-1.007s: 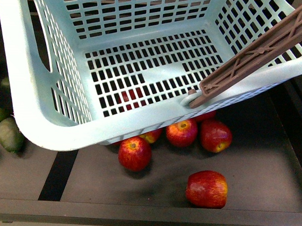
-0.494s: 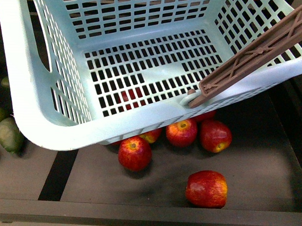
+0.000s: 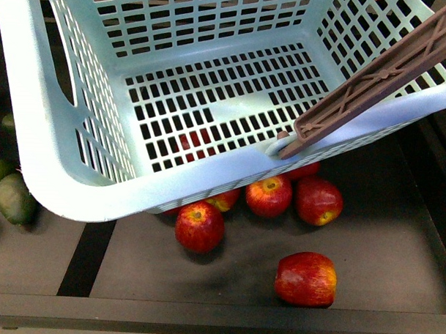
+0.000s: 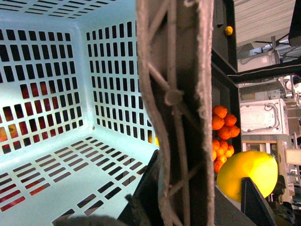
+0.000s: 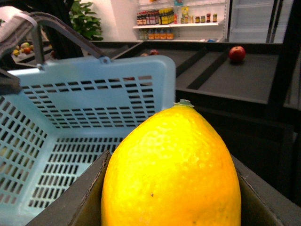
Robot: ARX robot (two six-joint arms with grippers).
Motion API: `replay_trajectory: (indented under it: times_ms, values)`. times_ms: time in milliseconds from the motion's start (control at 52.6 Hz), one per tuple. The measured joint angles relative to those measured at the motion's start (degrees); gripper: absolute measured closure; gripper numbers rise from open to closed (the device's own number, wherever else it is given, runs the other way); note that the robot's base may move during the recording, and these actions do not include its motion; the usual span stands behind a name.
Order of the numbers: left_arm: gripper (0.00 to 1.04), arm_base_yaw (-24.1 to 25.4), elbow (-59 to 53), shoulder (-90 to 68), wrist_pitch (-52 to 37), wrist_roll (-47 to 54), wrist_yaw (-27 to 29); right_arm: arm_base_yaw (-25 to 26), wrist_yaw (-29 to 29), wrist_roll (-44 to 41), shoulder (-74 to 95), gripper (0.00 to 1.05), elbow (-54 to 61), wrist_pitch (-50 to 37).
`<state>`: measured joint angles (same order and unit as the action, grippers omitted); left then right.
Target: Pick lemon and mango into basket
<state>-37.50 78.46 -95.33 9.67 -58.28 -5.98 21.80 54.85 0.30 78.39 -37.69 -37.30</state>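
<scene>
The light teal basket (image 3: 56, 132) fills the upper front view, held tilted above the shelf; it is empty inside. Its brown handle (image 3: 373, 77) crosses the upper right. My left gripper (image 4: 176, 207) is shut on that handle (image 4: 176, 94), with the basket's slotted floor (image 4: 56, 169) below. My right gripper (image 5: 171, 207) is shut on the yellow lemon (image 5: 171, 174), held just outside the basket's rim (image 5: 94, 70). The lemon also shows in the left wrist view (image 4: 247, 175). Neither gripper shows in the front view. No mango is identifiable.
Several red apples (image 3: 199, 226) lie on the dark shelf under and before the basket, one (image 3: 305, 278) near the front edge. Green fruits (image 3: 15, 198) lie at the left. Oranges (image 4: 221, 136) are piled beyond the basket. A lone apple (image 5: 237, 53) sits on a far shelf.
The basket has shifted very slightly; the handle sits a touch higher. The apples have not moved.
</scene>
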Motion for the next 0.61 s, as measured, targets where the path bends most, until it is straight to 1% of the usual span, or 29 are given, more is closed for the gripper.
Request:
replay_trajectory:
  times_ms: [19,95,114,190,228,247,361,418,494,513,532,608]
  values:
    - [0.99,0.0,0.0,0.0,0.0,0.0,0.0,-0.8,-0.7,0.3,-0.1,0.46,0.0,-0.1]
    - [0.99,0.0,0.0,0.0,0.0,0.0,0.0,-7.8,-7.7,2.3,-0.3,0.46,-0.4,-0.5]
    - [0.99,0.0,0.0,0.0,0.0,0.0,0.0,-8.6,-8.0,2.4,-0.2,0.46,-0.4,-0.5]
    - [0.99,0.0,0.0,0.0,0.0,0.0,0.0,-13.5,-12.9,3.0,0.1,0.46,-0.8,-0.5]
    - [0.99,0.0,0.0,0.0,0.0,0.0,0.0,-16.8,-15.7,2.6,0.4,0.46,-1.1,-0.5]
    - [0.99,0.0,0.0,0.0,0.0,0.0,0.0,-18.7,-18.3,1.7,0.7,0.46,-1.4,-0.2]
    - [0.99,0.0,0.0,0.0,0.0,0.0,0.0,-26.3,-29.3,-2.4,3.8,0.46,-3.1,-0.2]
    - [0.99,0.0,0.0,0.0,0.0,0.0,0.0,-29.0,-33.4,-3.4,6.0,0.46,-3.7,-0.9]
    - [0.99,0.0,0.0,0.0,0.0,0.0,0.0,-30.7,-37.1,-3.4,8.2,0.45,-4.6,-1.5]
    - [0.99,0.0,0.0,0.0,0.0,0.0,0.0,-30.8,-37.5,-3.3,8.4,0.43,-4.7,-1.6]
    - [0.99,0.0,0.0,0.0,0.0,0.0,0.0,-31.0,-38.4,-2.8,9.0,0.37,-4.9,-1.9]
    - [0.99,0.0,0.0,0.0,0.0,0.0,0.0,-31.1,-39.3,-1.7,9.4,0.26,-5.1,-2.4]
